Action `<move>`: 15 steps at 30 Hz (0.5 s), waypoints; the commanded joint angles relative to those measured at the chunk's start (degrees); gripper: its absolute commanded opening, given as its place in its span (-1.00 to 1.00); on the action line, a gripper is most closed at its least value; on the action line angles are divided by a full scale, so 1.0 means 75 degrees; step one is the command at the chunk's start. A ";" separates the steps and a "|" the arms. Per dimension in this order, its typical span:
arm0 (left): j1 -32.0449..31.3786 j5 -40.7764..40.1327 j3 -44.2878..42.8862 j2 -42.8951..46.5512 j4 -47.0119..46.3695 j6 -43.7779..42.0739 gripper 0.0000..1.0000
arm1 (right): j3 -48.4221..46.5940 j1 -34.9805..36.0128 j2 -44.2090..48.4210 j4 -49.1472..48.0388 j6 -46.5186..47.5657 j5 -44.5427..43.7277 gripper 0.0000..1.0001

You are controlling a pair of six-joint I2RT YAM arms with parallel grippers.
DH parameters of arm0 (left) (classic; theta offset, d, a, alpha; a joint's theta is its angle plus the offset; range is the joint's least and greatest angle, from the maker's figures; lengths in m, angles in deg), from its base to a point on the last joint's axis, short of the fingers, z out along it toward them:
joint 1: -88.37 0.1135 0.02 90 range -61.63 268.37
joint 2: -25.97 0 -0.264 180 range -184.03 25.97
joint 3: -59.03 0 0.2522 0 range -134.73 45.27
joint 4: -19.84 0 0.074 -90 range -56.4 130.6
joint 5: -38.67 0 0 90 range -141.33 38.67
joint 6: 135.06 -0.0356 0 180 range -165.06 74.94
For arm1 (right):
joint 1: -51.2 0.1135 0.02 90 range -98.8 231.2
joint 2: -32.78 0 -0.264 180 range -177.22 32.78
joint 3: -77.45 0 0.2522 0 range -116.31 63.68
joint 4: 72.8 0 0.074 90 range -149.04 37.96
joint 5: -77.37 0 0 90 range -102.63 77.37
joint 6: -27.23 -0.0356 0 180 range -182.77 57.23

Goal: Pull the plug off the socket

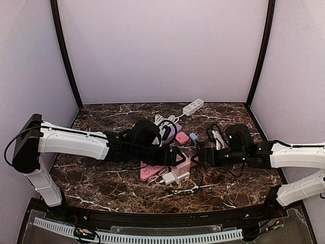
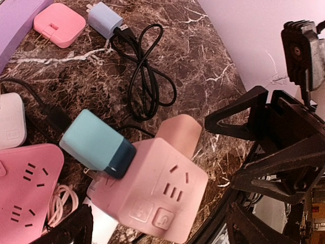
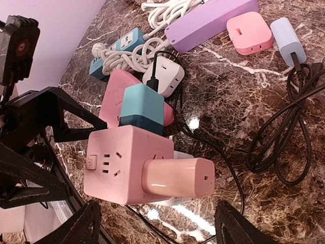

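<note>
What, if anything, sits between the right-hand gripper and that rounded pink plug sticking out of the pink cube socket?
Nothing visible does. The rounded pink plug juts from the pink cube socket straight toward the open right gripper. The teal block plug sits on another face of the cube, off that path.

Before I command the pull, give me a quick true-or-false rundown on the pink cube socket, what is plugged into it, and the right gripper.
1. A pink plug sits in the side of the pink cube socket. True.
2. The teal adapter lies loose on the marble, away from the cube. False: it is seated on another face of the cube socket.
3. The right gripper is shut on the pink plug. False: its jaws stand open, one finger on each side of the plug with gaps.
4. A black cable runs looped from the light blue charger. True.
</note>
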 commanded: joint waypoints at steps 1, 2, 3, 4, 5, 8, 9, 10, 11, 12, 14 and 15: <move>-0.0002 0.0211 0.0080 -0.0108 -0.0382 0.0191 0.80 | 0.0065 -0.0354 -0.0221 -0.0240 0.0078 0.0225 0.53; -0.0001 0.0245 0.0074 -0.0162 -0.0433 0.0202 0.80 | 0.0117 -0.0468 -0.0264 -0.0410 0.0070 0.0309 0.54; 0.0000 0.0260 0.0055 -0.0180 -0.0455 0.0205 0.80 | 0.0154 -0.0540 -0.0298 -0.0572 0.0080 0.0384 0.55; 0.0000 0.0286 0.0027 -0.0232 -0.0501 0.0223 0.80 | 0.0177 -0.0593 -0.0343 -0.0668 0.0074 0.0471 0.55; 0.0000 0.0299 0.0018 -0.0257 -0.0541 0.0222 0.80 | 0.0187 -0.0640 -0.0390 -0.0735 0.0080 0.0541 0.56; -0.0001 0.0316 -0.0082 -0.0371 -0.0563 0.0229 0.80 | 0.0139 -0.0706 -0.0551 -0.0852 0.0097 0.0655 0.56; 0.0000 0.0326 -0.0107 -0.0396 -0.0575 0.0231 0.80 | 0.0137 -0.0714 -0.0579 -0.0901 0.0094 0.0670 0.56; 0.0000 0.0330 -0.0154 -0.0439 -0.0579 0.0229 0.80 | 0.0136 -0.0730 -0.0649 -0.0953 0.0083 0.0680 0.55; -0.0006 0.0342 -0.0184 -0.0459 -0.0590 0.0234 0.80 | 0.0135 -0.0731 -0.0702 -0.0990 0.0075 0.0681 0.56; -0.0008 0.0350 -0.0235 -0.0504 -0.0598 0.0233 0.80 | 0.0133 -0.0741 -0.0768 -0.1040 0.0055 0.0666 0.56; -0.0003 0.0375 -0.0285 -0.0542 -0.0639 0.0231 0.80 | 0.0169 -0.0795 -0.0914 -0.1182 0.0034 0.0707 0.55; -0.0007 0.0400 -0.0290 -0.0558 -0.0681 0.0235 0.80 | 0.0174 -0.0819 -0.0993 -0.1265 0.0020 0.0769 0.56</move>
